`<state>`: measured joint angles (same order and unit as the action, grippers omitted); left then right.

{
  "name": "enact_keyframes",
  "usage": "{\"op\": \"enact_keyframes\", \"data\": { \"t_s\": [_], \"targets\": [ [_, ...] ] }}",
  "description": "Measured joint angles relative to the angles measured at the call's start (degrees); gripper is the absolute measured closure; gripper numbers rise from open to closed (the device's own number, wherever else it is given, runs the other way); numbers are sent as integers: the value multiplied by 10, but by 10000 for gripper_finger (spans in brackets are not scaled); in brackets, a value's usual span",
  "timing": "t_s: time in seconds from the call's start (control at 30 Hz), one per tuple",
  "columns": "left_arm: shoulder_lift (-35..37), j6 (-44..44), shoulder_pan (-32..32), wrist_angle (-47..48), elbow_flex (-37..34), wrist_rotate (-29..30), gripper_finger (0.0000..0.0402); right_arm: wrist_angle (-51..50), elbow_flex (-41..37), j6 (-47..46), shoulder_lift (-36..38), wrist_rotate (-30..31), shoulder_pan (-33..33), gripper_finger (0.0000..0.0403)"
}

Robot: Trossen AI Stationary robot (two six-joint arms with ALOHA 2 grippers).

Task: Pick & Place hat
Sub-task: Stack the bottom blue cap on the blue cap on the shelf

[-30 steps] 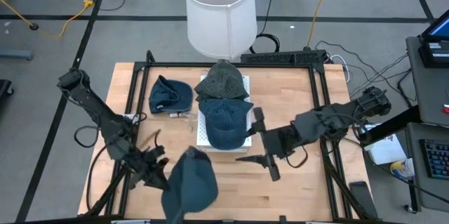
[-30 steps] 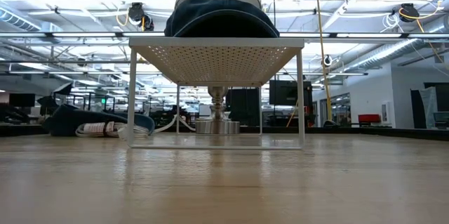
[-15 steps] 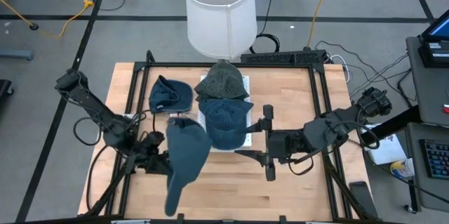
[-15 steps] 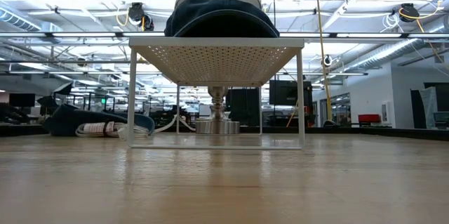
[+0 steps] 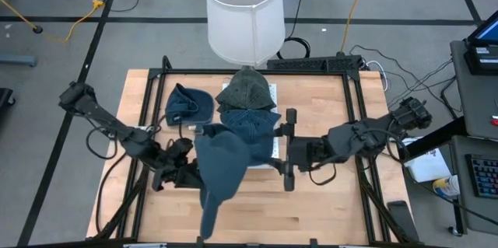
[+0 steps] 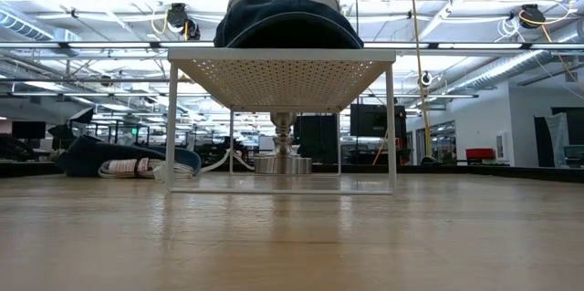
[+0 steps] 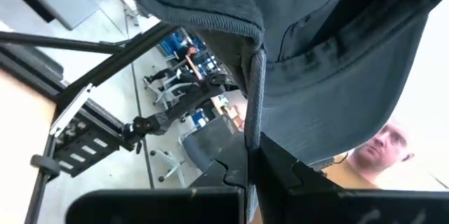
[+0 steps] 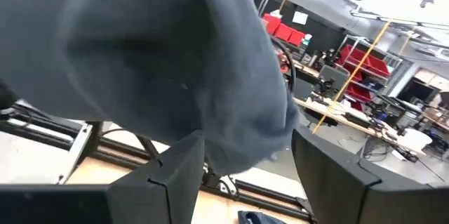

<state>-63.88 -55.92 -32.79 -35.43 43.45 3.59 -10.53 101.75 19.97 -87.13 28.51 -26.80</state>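
Note:
My left gripper [image 5: 187, 172] is shut on a dark blue-grey cap [image 5: 222, 162], held above the table's middle, brim [image 5: 210, 215] toward the near edge. In the left wrist view the cap [image 7: 337, 55] fills the picture above my gripper [image 7: 247, 155]. My right gripper [image 5: 282, 155] is open just right of the cap. The crown [image 8: 140, 55] bulges in front of its spread fingers [image 8: 245, 154]; touching or apart, I cannot tell. A blue cap [image 5: 253, 127] and a grey-green hat [image 5: 247, 91] lie on a white rack [image 6: 281, 77]. My left gripper pinches the cap's lower edge [image 7: 252, 115] between its two fingers, coming from the table's left side. The edge stands as a narrow seam running along the fingers. The cap is lifted clear of the table, crown to the right, brim drooping toward the near edge.
Another blue cap [image 5: 188, 106] lies on the table left of the rack, also in the low view [image 6: 119, 157]. A white cylinder [image 5: 243, 11] stands beyond the far edge. Black frame rails [image 5: 356, 108] run along the sides. A person [image 7: 382, 147] shows in the room beyond.
My left gripper has carried the cap from the near edge up toward the rack and rightward. The cap has turned, so its crown now faces right and its brim the near edge. My right gripper, still open, has moved slightly toward the far edge, closing on the cap.

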Motion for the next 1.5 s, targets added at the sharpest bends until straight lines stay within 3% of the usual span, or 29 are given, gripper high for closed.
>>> {"op": "enact_keyframes", "data": {
  "t_s": [0.2,0.47,0.63,0.8,1.0,1.13,1.3,1.5],
  "targets": [
    [-49,25,33,1,43,-32,396,-20,0,-19,0,0,5,195],
    [-90,41,64,-2,65,-35,396,-19,0,-11,6,4,-34,195],
    [-105,28,66,-6,65,-44,396,-33,0,-8,5,49,-41,202],
    [-108,22,61,-7,65,-51,396,-47,0,-10,10,61,-49,254],
    [-103,22,62,-9,65,-52,396,-69,0,-43,16,60,-71,377],
    [-103,10,62,-7,65,-52,395,-102,0,-67,31,58,-94,379],
    [-102,2,69,-7,65,-57,347,-169,0,-119,61,-11,-108,379],
    [-81,-9,96,71,65,-141,289,-204,0,-178,111,-153,-106,379]
  ]
}}
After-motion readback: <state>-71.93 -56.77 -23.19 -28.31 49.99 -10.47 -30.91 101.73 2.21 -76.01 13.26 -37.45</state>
